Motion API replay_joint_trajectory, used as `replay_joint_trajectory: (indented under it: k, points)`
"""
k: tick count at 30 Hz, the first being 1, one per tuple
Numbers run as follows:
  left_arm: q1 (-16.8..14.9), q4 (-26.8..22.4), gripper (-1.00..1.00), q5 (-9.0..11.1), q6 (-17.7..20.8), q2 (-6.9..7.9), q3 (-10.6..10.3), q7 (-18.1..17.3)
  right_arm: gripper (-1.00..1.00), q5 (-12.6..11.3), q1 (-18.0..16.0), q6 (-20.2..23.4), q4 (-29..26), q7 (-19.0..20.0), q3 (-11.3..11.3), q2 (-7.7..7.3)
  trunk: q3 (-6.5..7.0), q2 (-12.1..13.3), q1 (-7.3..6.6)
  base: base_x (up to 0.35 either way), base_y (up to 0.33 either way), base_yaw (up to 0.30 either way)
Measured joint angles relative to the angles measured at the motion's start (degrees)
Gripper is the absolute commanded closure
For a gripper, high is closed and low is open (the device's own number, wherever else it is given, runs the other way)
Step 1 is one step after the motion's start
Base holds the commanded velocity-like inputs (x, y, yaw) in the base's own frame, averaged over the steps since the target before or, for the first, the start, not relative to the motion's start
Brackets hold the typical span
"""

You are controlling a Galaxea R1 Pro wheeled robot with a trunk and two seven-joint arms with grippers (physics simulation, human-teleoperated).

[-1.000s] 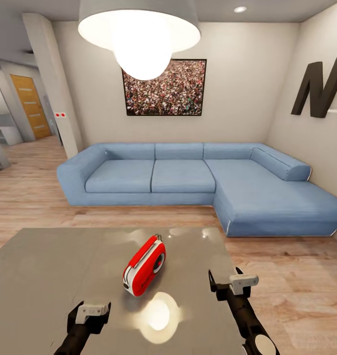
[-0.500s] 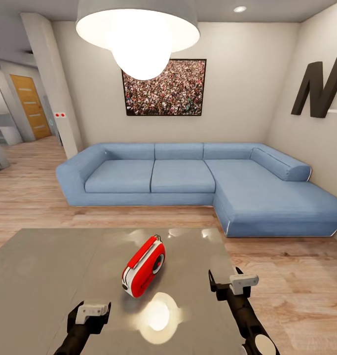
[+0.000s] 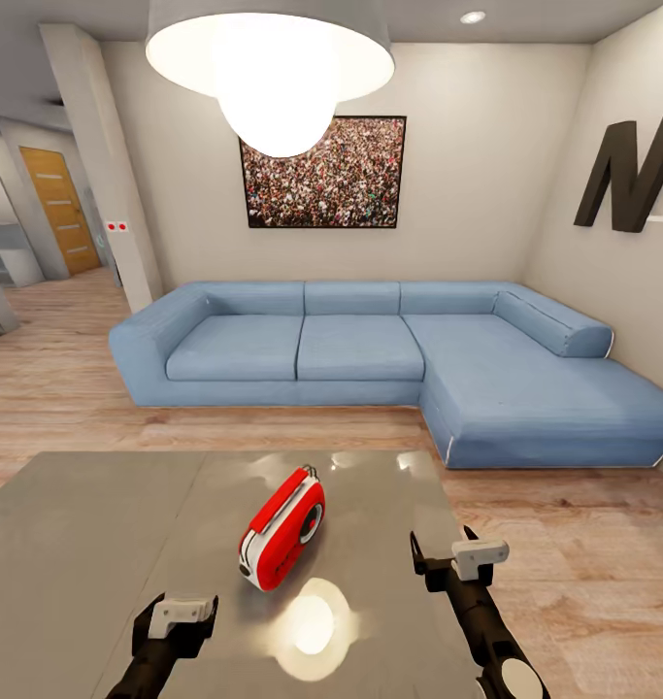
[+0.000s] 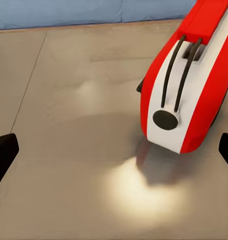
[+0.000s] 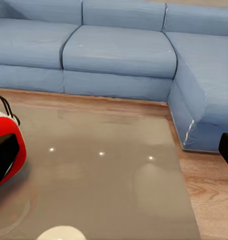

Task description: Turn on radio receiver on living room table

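Observation:
The red radio receiver (image 3: 282, 532) with white sides lies on the glossy grey table (image 3: 88, 524), near its middle, dial facing right. My left gripper (image 3: 176, 623) hovers open over the table's near part, short of the radio and left of it. My right gripper (image 3: 444, 549) is open above the table's right side, to the right of the radio. In the left wrist view the radio (image 4: 189, 85) lies ahead between the spread fingers of the gripper (image 4: 114, 152), white end and black knob toward me. The right wrist view catches the radio's edge (image 5: 8, 135) beside one fingertip (image 5: 2, 156).
A blue L-shaped sofa (image 3: 370, 349) stands beyond the table across a strip of wood floor. A crowd picture (image 3: 323, 173) and a dark letter N (image 3: 627, 175) hang on the walls. A lit pendant lamp (image 3: 270, 68) hangs overhead. A hallway with a wooden door (image 3: 54, 209) opens at the left.
The whole picture has shifted slightly, so the camera has edged toward the table. Both grippers hold the same pose, and the radio has not moved on the table.

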Motion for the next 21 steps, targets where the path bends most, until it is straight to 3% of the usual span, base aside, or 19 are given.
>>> replay_joint_trajectory:
  k: [21]
  points:
    - [-0.01,0.0,-1.0,0.0,0.0,0.0,0.0,0.0,-1.0,0.0,0.0,-0.01,0.08,-0.02,0.07,0.02,0.0,0.0,0.0,0.135,-0.004,0.0]
